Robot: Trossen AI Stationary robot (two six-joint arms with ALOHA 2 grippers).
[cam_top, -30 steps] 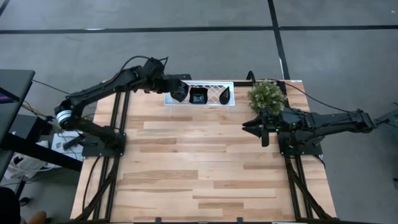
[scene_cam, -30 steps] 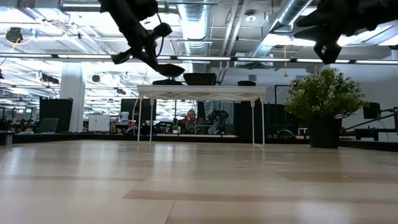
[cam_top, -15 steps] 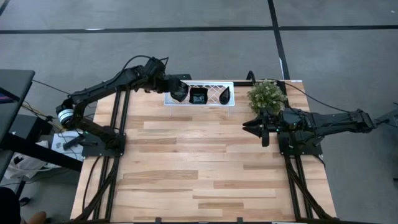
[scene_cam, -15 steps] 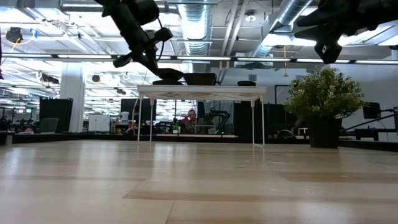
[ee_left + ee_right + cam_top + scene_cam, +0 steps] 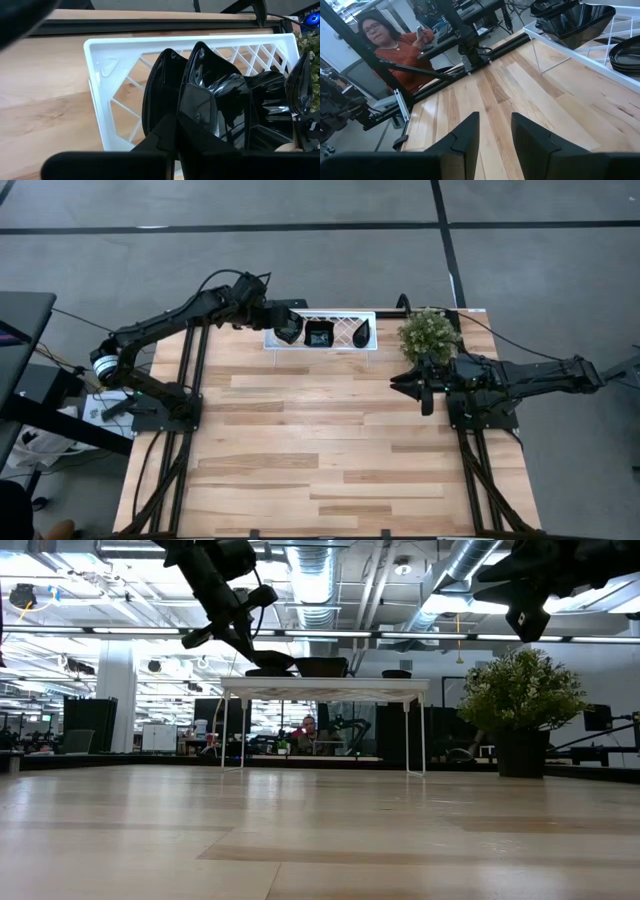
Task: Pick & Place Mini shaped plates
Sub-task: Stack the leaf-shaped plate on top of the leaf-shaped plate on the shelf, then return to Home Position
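The left gripper [image 5: 289,327] is clamped on the rim of 1 mini shaped plate [image 5: 210,100] at the left end of the white lattice tray [image 5: 340,316], with further plates just beyond it. Risk: a thin rim grip on glossy plastic may slip or drag a neighbouring plate out. The fingertip contact is hidden behind the plate, while the right gripper [image 5: 424,385] waits, fingers apart, near the green plant [image 5: 429,333].

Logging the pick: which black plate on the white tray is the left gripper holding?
The leaf-shaped plate at the tray's left end, clamped in the left gripper; the square plate and the right-end one sit free.
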